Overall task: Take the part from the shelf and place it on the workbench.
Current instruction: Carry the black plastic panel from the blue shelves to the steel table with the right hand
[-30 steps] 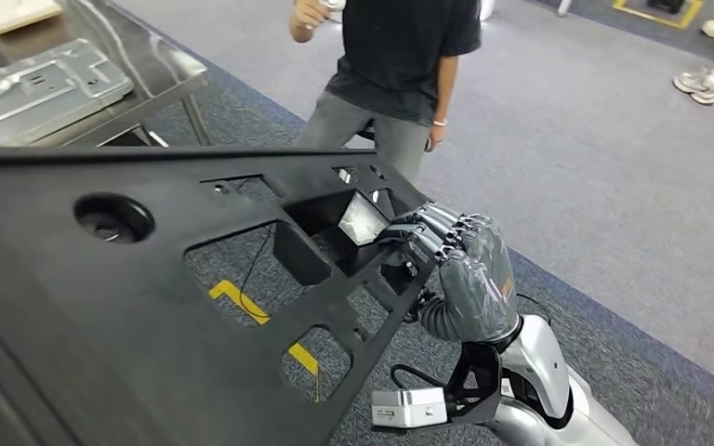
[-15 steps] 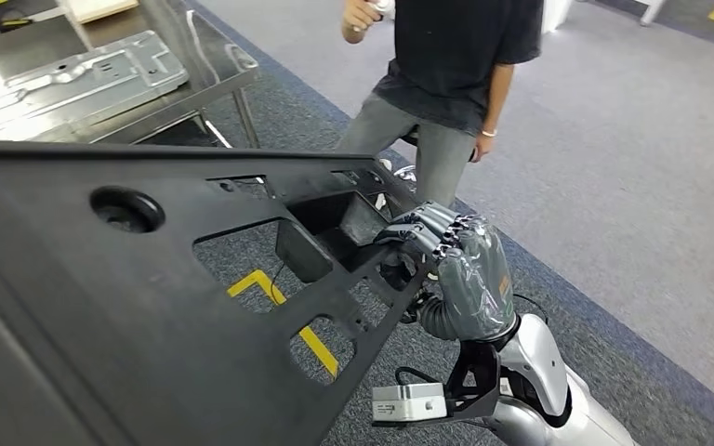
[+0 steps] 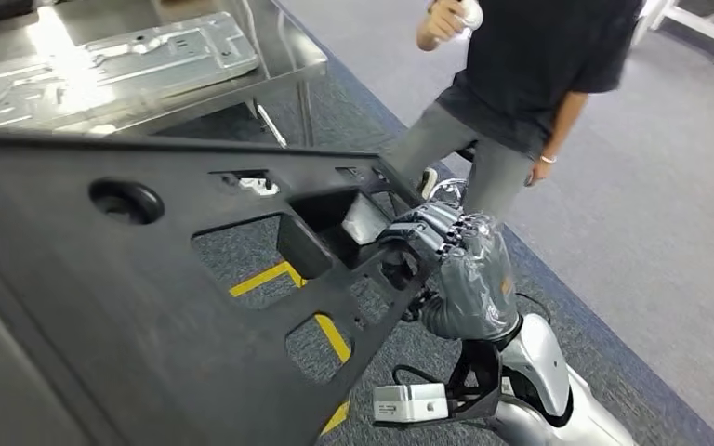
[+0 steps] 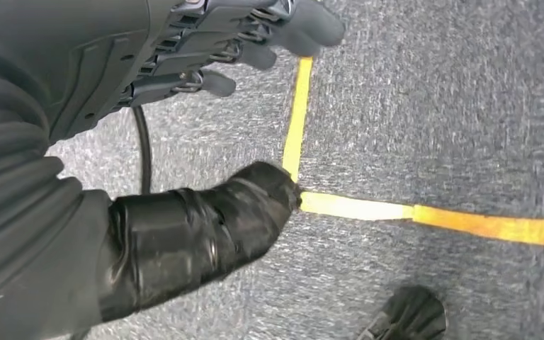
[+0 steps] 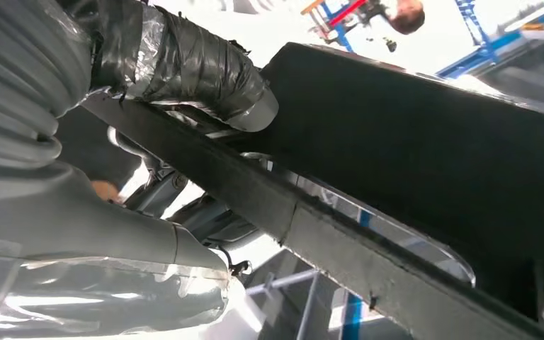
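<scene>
The part [image 3: 149, 307] is a large black flat panel with several cut-out openings, carried tilted across the left and middle of the head view. My right hand [image 3: 460, 265] grips its right edge, fingers curled over the rim beside a box-shaped recess. In the right wrist view the taped thumb [image 5: 198, 71] presses on the panel's [image 5: 425, 142] dark edge. My left hand [image 4: 113, 92] hangs over the carpet with fingers apart and nothing in it. The metal workbench [image 3: 284, 65] stands at the upper left, beyond the panel.
Pressed metal plates [image 3: 149, 51] lie on the workbench. A person [image 3: 530, 65] in a black shirt and grey trousers stands close behind the panel's right end. Yellow tape lines [image 4: 425, 216] mark the grey carpet below.
The whole picture has shifted: the camera turned, bringing the workbench further into view and the person toward the right. My right hand keeps the same hold on the panel.
</scene>
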`<state>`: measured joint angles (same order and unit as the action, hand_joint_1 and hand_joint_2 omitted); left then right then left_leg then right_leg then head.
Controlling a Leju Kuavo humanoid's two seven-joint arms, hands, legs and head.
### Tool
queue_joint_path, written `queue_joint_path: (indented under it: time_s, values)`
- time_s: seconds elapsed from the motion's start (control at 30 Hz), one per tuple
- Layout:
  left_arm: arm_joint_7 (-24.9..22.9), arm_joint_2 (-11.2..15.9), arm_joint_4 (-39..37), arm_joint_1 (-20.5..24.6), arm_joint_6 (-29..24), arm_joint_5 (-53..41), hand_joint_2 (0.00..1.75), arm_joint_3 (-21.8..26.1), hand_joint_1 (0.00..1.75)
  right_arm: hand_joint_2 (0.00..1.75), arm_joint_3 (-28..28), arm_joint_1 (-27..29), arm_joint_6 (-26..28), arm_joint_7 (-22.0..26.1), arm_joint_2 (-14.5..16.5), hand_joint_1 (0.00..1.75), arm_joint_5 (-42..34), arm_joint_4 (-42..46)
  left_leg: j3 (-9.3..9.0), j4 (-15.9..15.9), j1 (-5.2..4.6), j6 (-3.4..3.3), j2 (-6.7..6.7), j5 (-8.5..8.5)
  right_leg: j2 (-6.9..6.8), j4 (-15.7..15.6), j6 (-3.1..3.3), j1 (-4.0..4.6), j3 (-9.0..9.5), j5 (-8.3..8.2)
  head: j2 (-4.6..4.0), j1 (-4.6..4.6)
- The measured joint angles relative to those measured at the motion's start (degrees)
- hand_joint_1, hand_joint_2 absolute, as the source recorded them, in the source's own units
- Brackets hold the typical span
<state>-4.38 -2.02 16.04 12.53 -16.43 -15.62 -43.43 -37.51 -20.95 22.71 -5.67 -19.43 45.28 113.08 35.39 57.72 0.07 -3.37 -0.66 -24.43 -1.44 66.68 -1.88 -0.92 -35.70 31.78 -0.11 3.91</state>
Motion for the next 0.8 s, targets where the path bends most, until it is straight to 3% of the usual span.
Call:
queue_joint_path:
  time_s: [0.07,0.1,0.13,0.17,0.23,0.3,0.37,0.4,0.47,0.53,0.6,0.63,0.67,0.73,0.8]
  values:
    - [0.0,0.0,0.0,0.1,0.1,0.0,1.75,0.0,0.00,1.75,0.1,0.2,0.0,0.0,0.0,1.75,-0.1,-0.1,-0.08,0.0,-0.02,-0.22,-1.23,-0.10,0.92,7.0,-0.11,-0.03,-4.23,2.15,0.00,-0.11]
    - [0.0,0.0,0.0,0.1,0.1,0.0,1.75,0.0,0.00,1.75,0.1,0.3,0.0,0.0,0.0,1.75,-0.1,-0.2,-0.14,0.1,-0.03,-0.24,-1.95,-0.19,1.02,8.4,-0.15,-0.06,-5.42,1.74,0.00,-0.12]
    - [0.0,0.0,0.0,0.0,0.1,0.0,1.75,0.0,0.00,1.75,0.1,0.3,0.0,0.0,0.0,1.75,-0.1,-0.2,-0.22,0.2,-0.02,-0.21,-2.71,-0.31,1.13,7.6,-0.16,-0.10,-5.59,0.25,0.00,-0.14]
    - [0.0,0.0,0.0,-0.1,0.1,0.0,1.75,0.0,0.00,1.75,0.2,0.3,0.0,0.0,0.0,1.75,-0.1,-0.2,-0.35,0.4,-0.01,-0.11,-3.46,-0.48,1.39,4.6,-0.12,-0.18,-4.63,-2.11,0.00,-0.16]
    - [0.0,0.0,0.0,-0.1,0.1,0.1,1.75,0.0,0.00,1.75,0.2,0.3,0.0,0.0,0.0,1.75,-0.1,-0.2,-0.27,1.1,-0.03,0.34,-4.84,-0.98,3.57,-3.0,0.07,-0.50,-1.60,-5.90,0.00,-0.20]
    - [0.0,0.0,0.0,0.0,0.2,0.2,1.75,0.0,0.00,1.75,0.2,0.3,0.0,0.0,0.0,1.75,-0.1,-0.3,0.25,1.5,0.07,0.98,-6.05,-1.23,5.39,-6.7,0.25,-0.59,0.06,-6.65,0.00,-0.16]
    - [-0.1,0.0,0.0,-0.1,0.3,0.2,1.75,0.0,0.00,1.75,0.2,0.3,0.0,0.0,-0.1,1.75,-0.1,-0.3,0.59,1.3,0.27,1.65,-7.04,-1.14,4.76,-7.1,0.62,-0.49,0.42,-6.43,0.00,-0.17]
    - [-0.1,0.1,0.0,-0.2,0.3,0.2,1.75,0.0,0.00,1.75,0.2,0.3,0.0,0.0,-0.1,1.75,-0.1,-0.3,0.66,1.5,0.20,1.98,-6.53,-1.27,4.16,-7.4,0.93,-0.55,0.68,-6.45,0.00,-0.13]
    - [-0.1,0.2,0.0,-0.2,0.3,0.2,1.75,0.0,0.00,1.75,0.2,0.3,0.0,0.0,0.0,1.75,-0.1,-0.4,2.15,4.6,0.08,2.66,-3.63,-2.92,2.78,-7.9,1.66,-0.82,1.28,-6.43,0.00,0.34]
    - [-0.1,0.1,0.0,-0.1,0.4,0.2,1.75,0.0,0.00,1.75,0.2,0.3,0.0,0.0,0.0,1.75,-0.1,-0.4,5.81,11.6,0.29,3.25,-0.76,-5.99,1.38,-8.0,2.11,-0.69,1.58,-6.17,0.00,0.78]
    - [-0.1,0.1,0.0,-0.1,0.4,0.2,1.75,0.0,0.00,1.75,0.2,0.4,0.0,0.0,0.0,1.75,-0.1,-0.4,8.80,16.7,0.56,3.55,-0.06,-7.20,0.02,-7.9,2.14,-0.61,1.74,-5.88,0.00,0.79]
    - [-0.1,0.1,0.0,-0.2,0.5,0.2,1.75,0.0,0.00,1.75,0.2,0.4,0.0,0.0,0.0,1.75,-0.1,-0.5,8.80,16.4,0.62,3.58,0.12,-6.29,-0.62,-7.9,2.06,-0.61,1.87,-5.71,0.00,0.80]
    - [-0.1,0.1,0.0,-0.3,0.5,0.2,1.75,0.0,0.00,1.75,0.2,0.4,0.0,0.0,0.0,1.75,-0.1,-0.5,7.58,13.7,0.65,3.50,0.45,-4.46,-1.23,-7.9,1.94,-0.61,2.10,-5.51,0.00,0.80]
    - [-0.1,0.1,0.0,-0.2,0.5,0.2,1.75,0.0,0.00,1.75,0.2,0.4,0.0,0.0,0.0,1.75,-0.1,-0.5,3.56,5.9,0.25,3.03,2.40,-1.09,-2.39,-7.9,1.55,-0.46,2.73,-5.03,0.00,0.82]
    - [-0.1,0.1,0.0,0.1,0.5,0.2,1.75,0.0,0.00,1.75,0.2,0.3,0.0,0.0,0.0,1.75,-0.1,-0.5,1.40,1.6,-0.30,2.32,3.79,-0.25,-3.36,-7.9,0.98,-0.13,3.17,-4.62,0.00,0.74]
